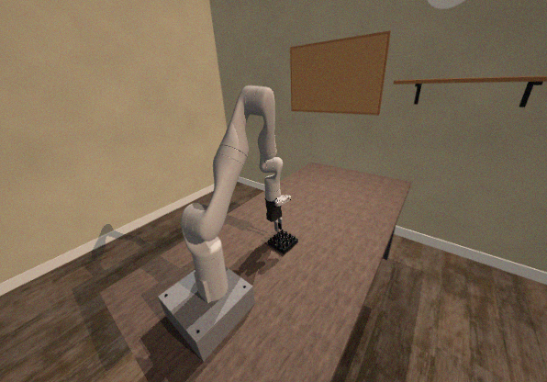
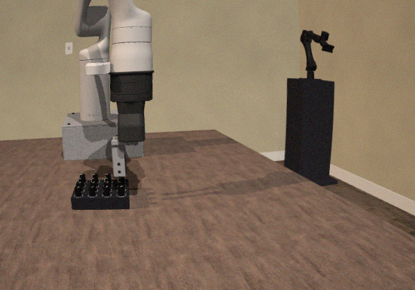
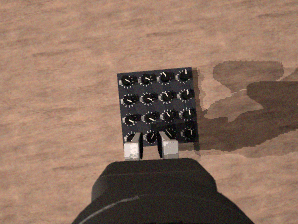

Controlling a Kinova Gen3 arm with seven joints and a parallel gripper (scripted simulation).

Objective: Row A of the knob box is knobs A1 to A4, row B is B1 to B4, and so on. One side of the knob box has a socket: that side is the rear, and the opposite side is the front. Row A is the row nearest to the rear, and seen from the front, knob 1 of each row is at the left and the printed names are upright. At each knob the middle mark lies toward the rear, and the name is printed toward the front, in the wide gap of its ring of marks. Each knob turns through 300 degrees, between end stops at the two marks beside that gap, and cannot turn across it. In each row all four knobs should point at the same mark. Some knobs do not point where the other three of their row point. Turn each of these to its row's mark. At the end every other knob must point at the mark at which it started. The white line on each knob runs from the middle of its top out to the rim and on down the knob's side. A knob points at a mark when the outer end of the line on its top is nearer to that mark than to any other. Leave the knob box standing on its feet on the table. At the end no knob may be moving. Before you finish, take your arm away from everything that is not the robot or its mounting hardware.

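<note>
Hovering gripper (image 3: 151, 148) directly above knob (image 3: 151, 136) in box (image 3: 158, 108) row nearest wrist; jaws part-open, straddling it, gripping nothing.

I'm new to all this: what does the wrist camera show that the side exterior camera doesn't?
Only the wrist view looks straight down on the knob tops, with their white lines and rings of marks. Only the exterior view shows the arm's grey base and a dark pedestal by the wall. Both show the knob box on the table and the gripper, partly open, holding nothing.
</note>
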